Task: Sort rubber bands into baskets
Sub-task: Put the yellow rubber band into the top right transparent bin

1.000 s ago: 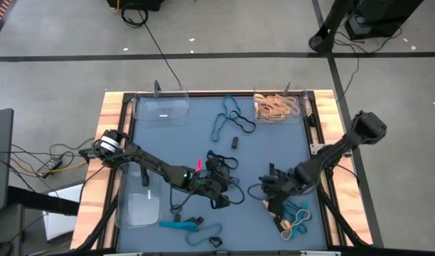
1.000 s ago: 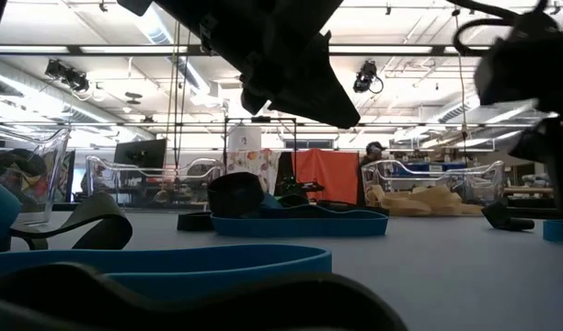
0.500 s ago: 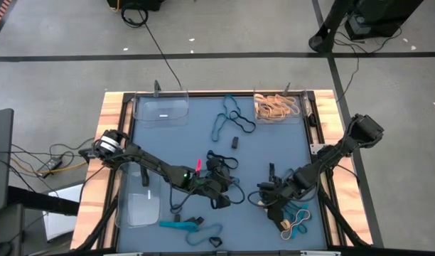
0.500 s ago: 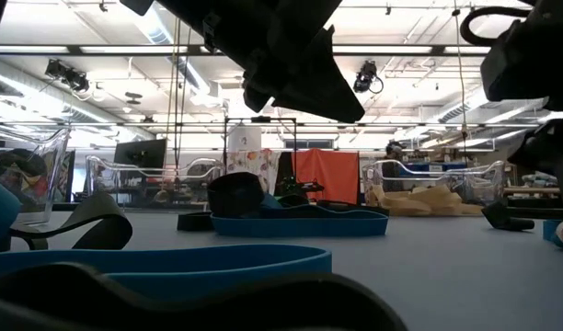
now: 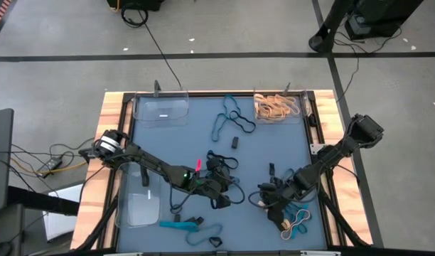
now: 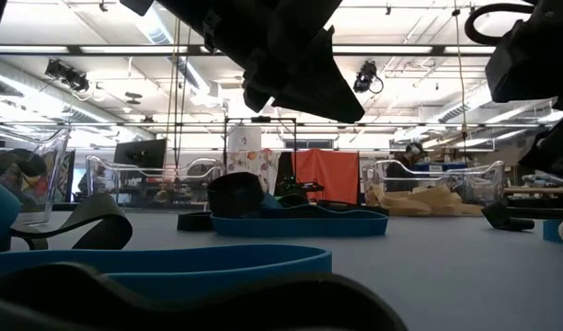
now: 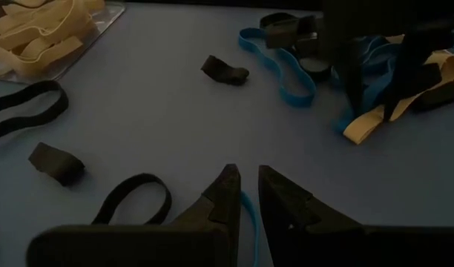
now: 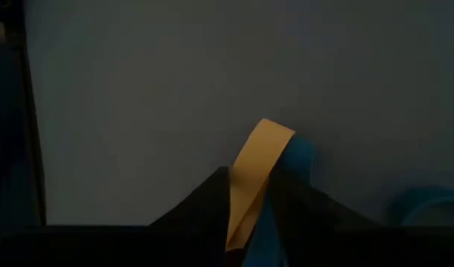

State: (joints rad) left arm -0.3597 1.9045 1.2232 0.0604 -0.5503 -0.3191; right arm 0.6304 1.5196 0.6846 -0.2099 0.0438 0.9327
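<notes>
Tan band [image 8: 251, 185] pinched in right gripper [image 8: 249, 215] (teal band [image 8: 295, 159] touching), left gripper [image 7: 245, 194] near-closed, empty.

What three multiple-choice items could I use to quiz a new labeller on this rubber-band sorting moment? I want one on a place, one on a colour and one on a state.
1. Where is the basket holding tan rubber bands?
A. at the table's far right corner
B. at the near left corner
C. at the table's middle

2. What colours are the bands between the right gripper's fingers?
A. black and red
B. tan and teal-blue
C. both black

3. What is in the basket by the left arm's base?
A. a heap of tan bands
B. teal-blue bands
C. no bands that can be seen

Answers: 1 A, the high view shows it at the far right corner. 2 B, the right wrist view shows a tan band beside a blue one. 3 C, the high view shows its floor bare.
</notes>
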